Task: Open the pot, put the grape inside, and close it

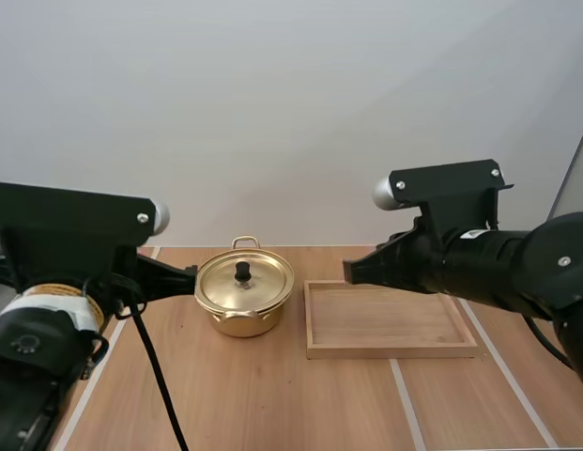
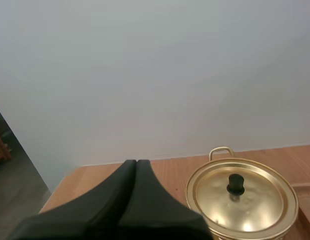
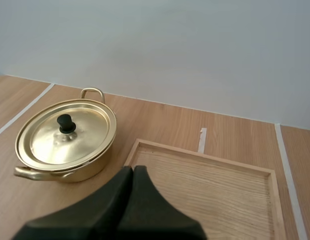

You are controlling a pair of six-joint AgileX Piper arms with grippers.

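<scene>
high cam: up behind me, facing forward-down over the tabletop (image 1: 272,395) | left wrist: raised, facing wall, pot (image 2: 254,210) at lower right | right wrist: close over tray (image 3: 209,185) | all three share pot

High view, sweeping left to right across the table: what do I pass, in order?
left gripper → pot → wooden tray

Plain pale wall (image 1: 291,94), wooden table (image 1: 272,404) — white stripes, even light
</scene>
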